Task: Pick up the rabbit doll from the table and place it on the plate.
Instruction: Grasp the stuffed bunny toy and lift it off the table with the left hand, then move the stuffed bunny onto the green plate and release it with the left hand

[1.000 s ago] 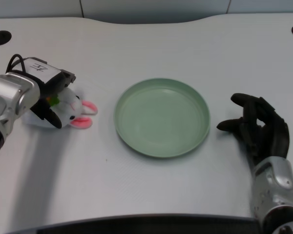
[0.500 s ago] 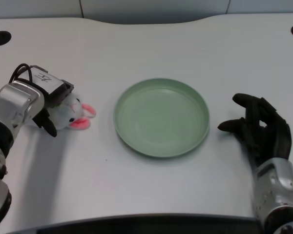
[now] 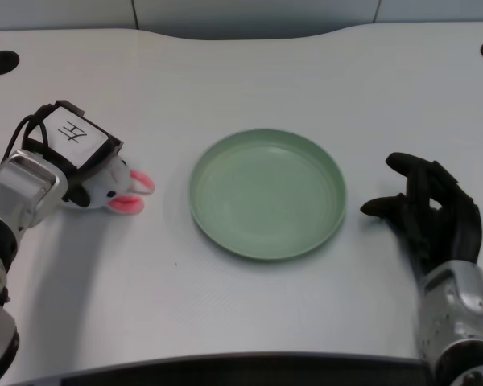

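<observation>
- The left hand (image 3: pixel 79 157) sits at the picture's left, on the end of a silver forearm (image 3: pixel 20 193) that comes in from the lower left edge. Its back, bearing a white label with a dark mark, faces up towards the camera.
- The hand lies over the rabbit doll (image 3: pixel 119 190), its black fingers down around the doll's white body. The fingers themselves are mostly hidden beneath the back of the hand, so how tightly they close on the doll cannot be told.
- The doll pokes out from under the hand on the side towards the plate: a white head with two pink-lined ears pointing away from the hand. It looks to be resting on the tabletop (image 3: pixel 249 72), though whether it is just lifted off cannot be told.
- Beyond the doll's ears, across a strip of bare white tabletop, lies the green plate (image 3: pixel 219 233), round and shallow, with nothing in it. The doll is near its rim but does not touch it.
- Farthest from the left hand, past the plate's far rim, the right hand (image 3: pixel 427 213) rests near the picture's right edge, black fingers loosely curled, holding nothing.
</observation>
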